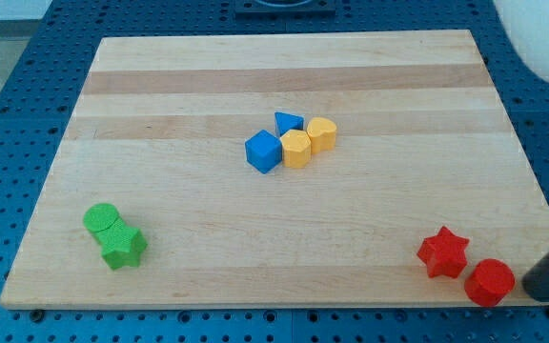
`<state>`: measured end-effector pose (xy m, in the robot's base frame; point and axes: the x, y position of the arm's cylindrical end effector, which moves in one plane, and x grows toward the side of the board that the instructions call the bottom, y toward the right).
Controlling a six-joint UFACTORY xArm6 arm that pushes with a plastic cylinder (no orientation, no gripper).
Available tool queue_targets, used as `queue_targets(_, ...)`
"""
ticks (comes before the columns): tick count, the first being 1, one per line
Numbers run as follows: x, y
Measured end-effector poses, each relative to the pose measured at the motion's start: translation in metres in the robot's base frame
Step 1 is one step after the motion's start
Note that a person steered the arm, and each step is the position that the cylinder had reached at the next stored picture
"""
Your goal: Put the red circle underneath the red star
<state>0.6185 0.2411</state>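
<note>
In the camera view, the red circle (490, 282) lies at the wooden board's (284, 67) bottom right corner, just beside the red star (443, 252), down and to its right. My tip (532, 289) sits just right of the circle; contact I cannot tell. It is a plain rod, no fingers.

Mid-board cluster 4 blocks: blue cube (264, 151), blue triangle (289, 122), 2 yellow blocks (296, 149) (321, 134). Near the bottom left corner, 2 green blocks (101, 220) (122, 247) touch.

Robotics lab, blue perforated bench (8, 114), wooden board (284, 86) on top

red circle (490, 282), my tip (532, 289) beside
</note>
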Motion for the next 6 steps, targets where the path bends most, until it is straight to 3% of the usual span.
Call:
queue_targets(3, 0.0, -0.061)
queue_targets(5, 0.0, -0.059)
queue_targets(6, -0.001, -0.029)
